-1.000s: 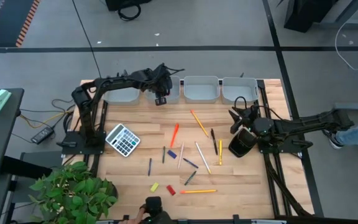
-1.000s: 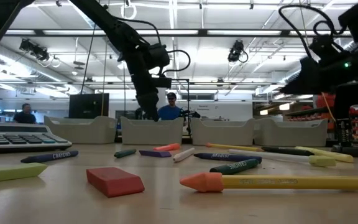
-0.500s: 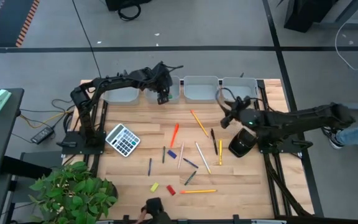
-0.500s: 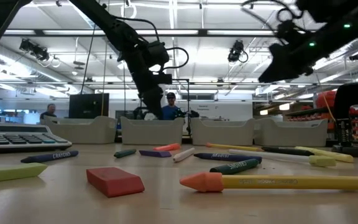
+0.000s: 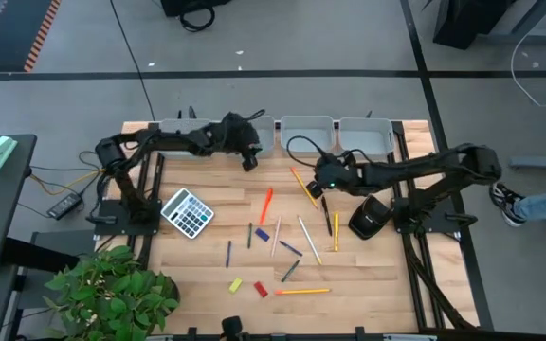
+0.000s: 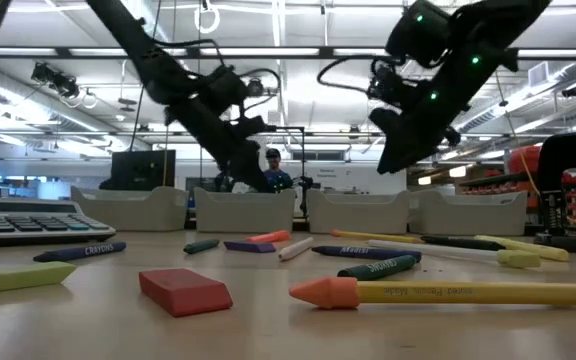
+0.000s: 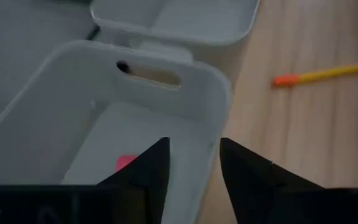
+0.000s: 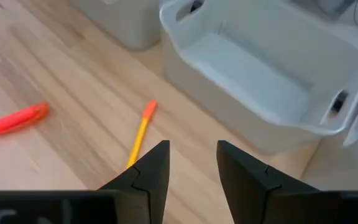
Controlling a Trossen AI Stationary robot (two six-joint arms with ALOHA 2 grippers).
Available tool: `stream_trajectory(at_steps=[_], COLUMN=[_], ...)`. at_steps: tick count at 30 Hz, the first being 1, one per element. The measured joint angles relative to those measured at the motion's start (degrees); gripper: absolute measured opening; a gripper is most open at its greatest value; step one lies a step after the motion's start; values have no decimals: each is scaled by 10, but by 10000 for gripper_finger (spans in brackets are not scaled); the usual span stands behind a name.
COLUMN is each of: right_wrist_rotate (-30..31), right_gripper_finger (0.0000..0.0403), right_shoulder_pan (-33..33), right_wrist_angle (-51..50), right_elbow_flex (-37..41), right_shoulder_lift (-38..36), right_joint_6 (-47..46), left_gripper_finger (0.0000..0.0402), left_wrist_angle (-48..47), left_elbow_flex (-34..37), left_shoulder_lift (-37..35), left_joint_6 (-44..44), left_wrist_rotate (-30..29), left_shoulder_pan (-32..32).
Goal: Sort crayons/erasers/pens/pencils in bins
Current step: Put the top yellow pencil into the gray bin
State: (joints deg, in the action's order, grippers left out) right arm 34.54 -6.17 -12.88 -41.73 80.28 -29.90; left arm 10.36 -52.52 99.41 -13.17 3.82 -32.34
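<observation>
1. High view: left end effector (image 5: 247, 159) is hanging at the near edge of the light-grey plastic bins (image 5: 306, 135) lined up along the desk's (image 5: 207, 270) far side. Right end effector (image 5: 317, 183) is reaching in over a thin yellow pencil w/ orange tip (image 5: 303, 187), probably lining up a pick. Crayons, pens, more pencils and small erasers (image 5: 236, 284) are lying loose mid-desk, unsorted; grey calculator (image 5: 188, 212) is sitting apart.
2. Low view: a red eraser block (image 6: 185, 289) is lying nearest; blue crayon (image 6: 78, 251) is reading "CRAYONS", other wrappers too small to read.
3. Left wrist view: fingers are standing apart, empty, over a bin (image 7: 135, 118) w/ a pink eraser (image 7: 125, 163) inside — looks like sorting underway.
4. Right wrist view: fingers are standing apart, empty, above the pencil (image 8: 140, 135), beside an empty bin (image 8: 272, 81).
</observation>
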Motion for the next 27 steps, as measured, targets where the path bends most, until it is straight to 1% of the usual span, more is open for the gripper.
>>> stream_trajectory(at_steps=[4,8,10,12,15,18,22,27], right_wrist_rotate=[-31,-47,-79,-119,-160,-196,-250,-254], right_gripper_finger=[143,143,143,143,143,143,143,143], right_shoulder_pan=[4,10,-7,-36,-77,-109,-132,-132], right_wrist_angle=[2,33,51,49,2,-48,-60,-65], right_elbow_flex=[0,0,-3,-24,-76,-136,-191,-227], right_shoulder_lift=[41,84,97,109,128,154,196,245], right_joint_6=[-42,-78,-84,-78,-40,5,39,50], left_gripper_finger=[129,120,116,113,111,110,109,109], left_wrist_angle=[103,217,274,322,385,418,436,434], left_elbow_flex=[77,138,168,199,233,257,274,289], left_shoulder_lift=[-54,-89,-95,-93,-91,-91,-91,-91], left_joint_6=[39,68,80,101,130,149,155,112], left_wrist_rotate=[1,-1,-10,-31,-63,-88,-123,-177], left_shoulder_pan=[16,47,66,82,100,114,135,164])
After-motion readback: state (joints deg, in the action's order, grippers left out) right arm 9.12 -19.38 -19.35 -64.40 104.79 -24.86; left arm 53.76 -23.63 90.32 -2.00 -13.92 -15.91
